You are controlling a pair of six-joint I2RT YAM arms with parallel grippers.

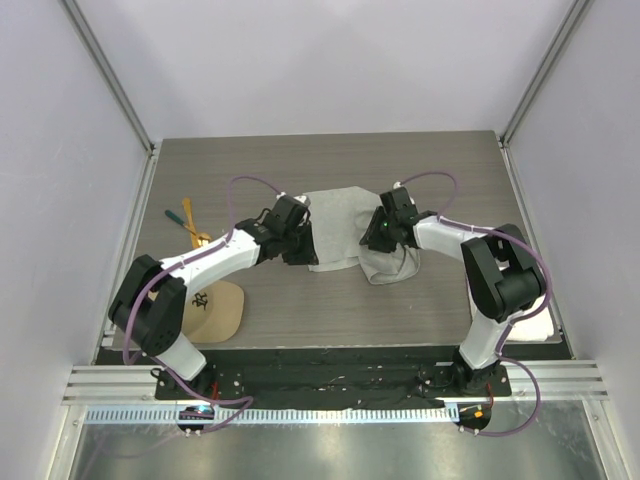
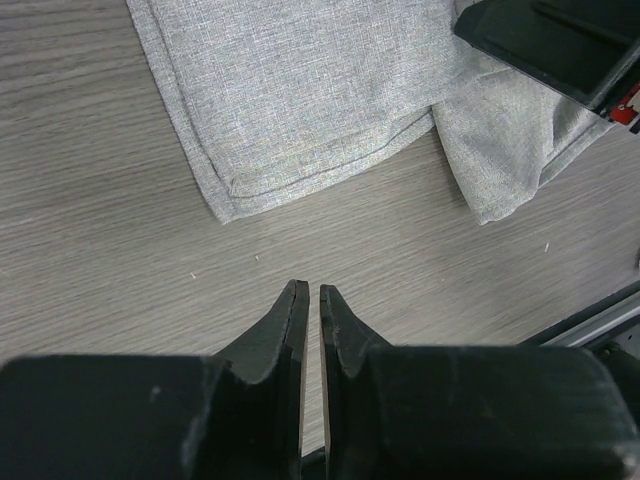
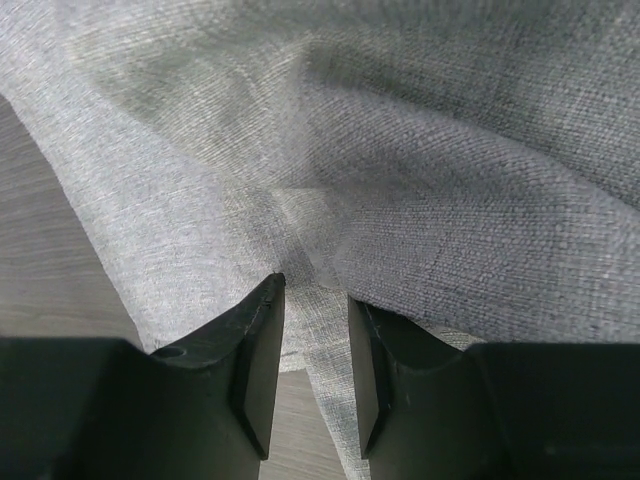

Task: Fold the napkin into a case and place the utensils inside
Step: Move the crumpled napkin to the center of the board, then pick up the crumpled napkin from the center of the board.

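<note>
To fold it, the right gripper (image 3: 313, 290) clamps the thin light grey cloth napkin (image 1: 332, 218) at its right side; the left gripper (image 2: 311, 290) waits closed, empty.

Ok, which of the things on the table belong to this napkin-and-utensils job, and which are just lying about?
For the job:
- light grey napkin
- utensils, far left of the table

Lying about:
- tan cap
- white towel, partly hidden behind the right arm
</note>
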